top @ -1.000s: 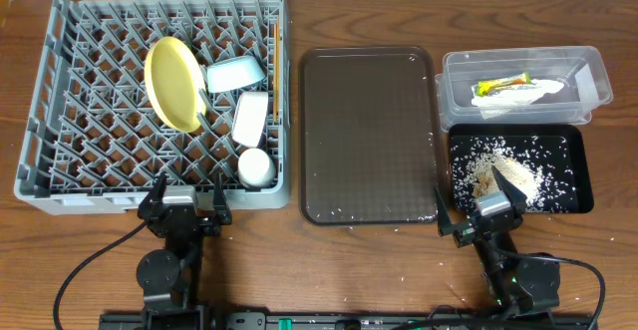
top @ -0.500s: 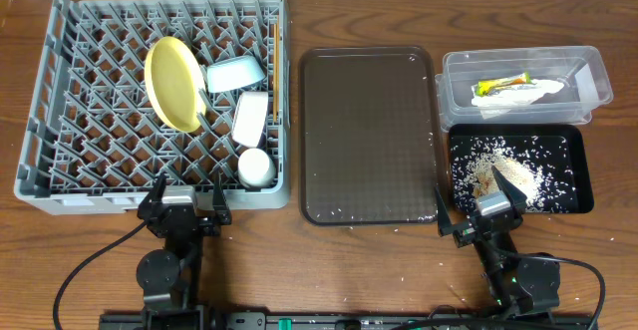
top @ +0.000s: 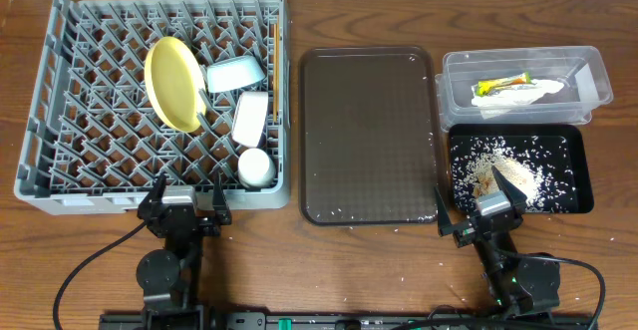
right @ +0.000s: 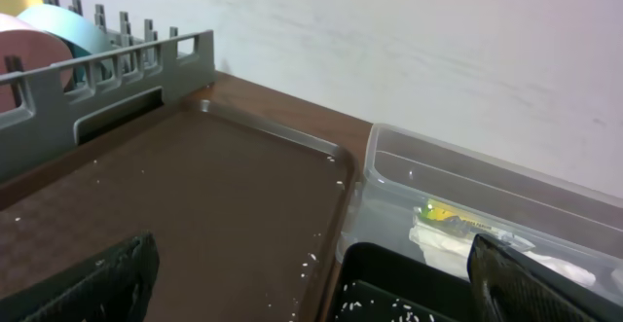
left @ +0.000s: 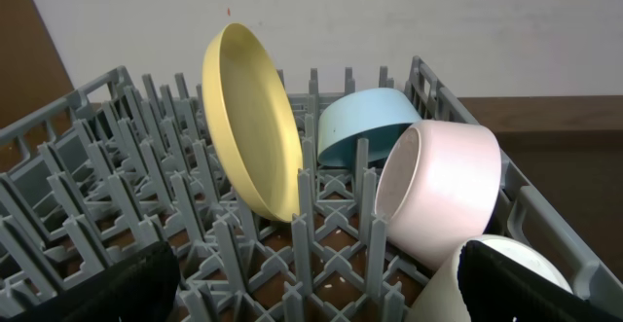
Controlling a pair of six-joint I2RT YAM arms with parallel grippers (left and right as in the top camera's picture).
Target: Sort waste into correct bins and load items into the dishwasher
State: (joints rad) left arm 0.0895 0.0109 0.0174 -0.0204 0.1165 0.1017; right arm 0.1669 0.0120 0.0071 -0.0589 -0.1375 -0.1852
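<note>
The grey dish rack (top: pixel 36 121) holds the yellow plate (top: pixel 171 83) on edge, the light-blue bowl (top: pixel 235 74), the white bowl (top: pixel 250 117), the white cup (top: pixel 256 166) and the chopsticks (top: pixel 272 61). The clear tub (top: pixel 598 76) holds the green-and-yellow wrapper (top: pixel 501 84) and the napkin (top: pixel 523 94). The black tray (top: pixel 583 175) holds rice and crumbs (top: pixel 498 165). My left gripper (top: pixel 184 205) is open and empty at the rack's front edge. My right gripper (top: pixel 483 218) is open and empty at the black tray's front left corner. The left wrist view shows the plate (left: pixel 248 118), both bowls (left: pixel 360 123) (left: pixel 448 191) and the cup (left: pixel 440 298).
The dark-brown serving tray (top: pixel 367 121) lies between the rack and the bins, with a few stray grains along its front edge and on the table. It also shows in the right wrist view (right: pixel 195 186), beside the clear tub (right: pixel 467 181).
</note>
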